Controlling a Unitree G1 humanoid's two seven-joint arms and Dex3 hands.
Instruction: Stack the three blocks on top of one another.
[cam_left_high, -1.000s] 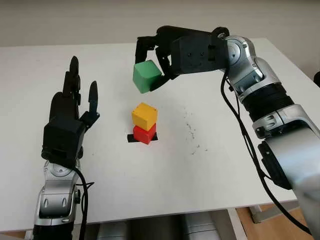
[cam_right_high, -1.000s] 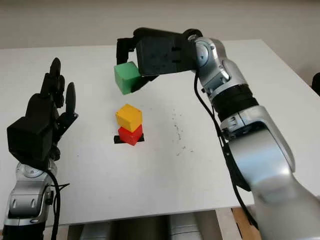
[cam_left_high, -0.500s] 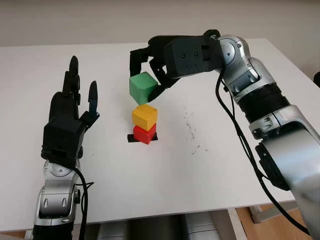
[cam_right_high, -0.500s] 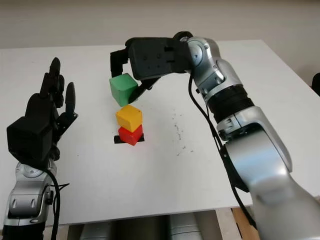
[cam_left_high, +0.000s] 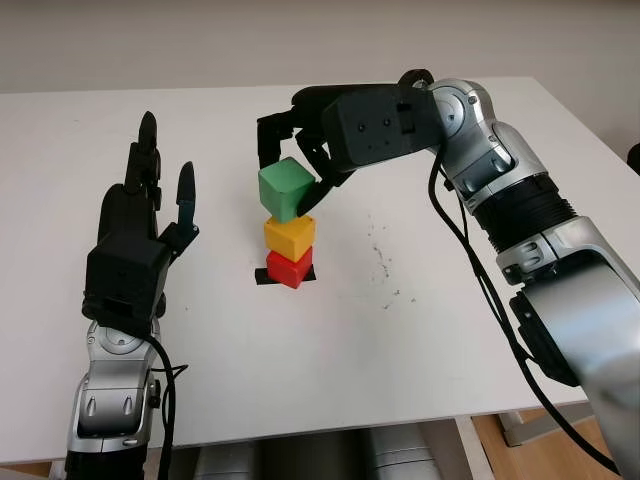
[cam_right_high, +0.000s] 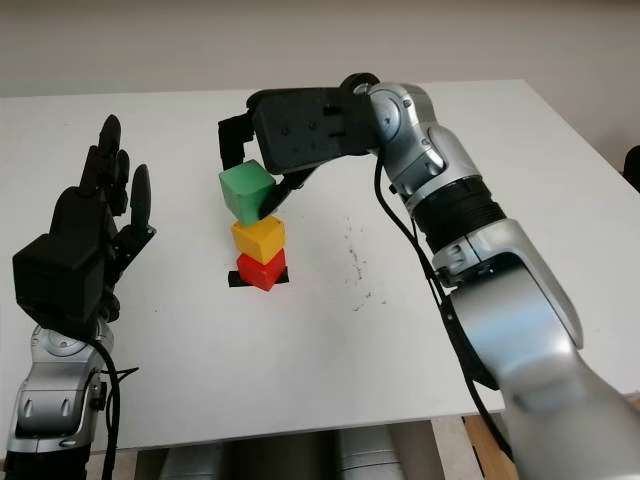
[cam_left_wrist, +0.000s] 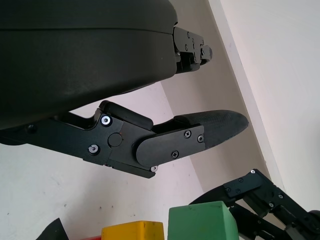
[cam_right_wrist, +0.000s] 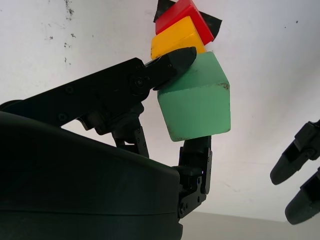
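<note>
Three black fingers of the right hand (cam_left_high: 300, 150) pinch the matte green block (cam_left_high: 286, 188), tilted, at the yellow block (cam_left_high: 290, 235) atop the red block (cam_left_high: 289, 267). Left hand (cam_left_high: 140, 235) open, upright over the white table (cam_left_high: 420, 340).

No readable text, no labels, no brand marks, no numbers, no signs to be made out anywhere
</note>
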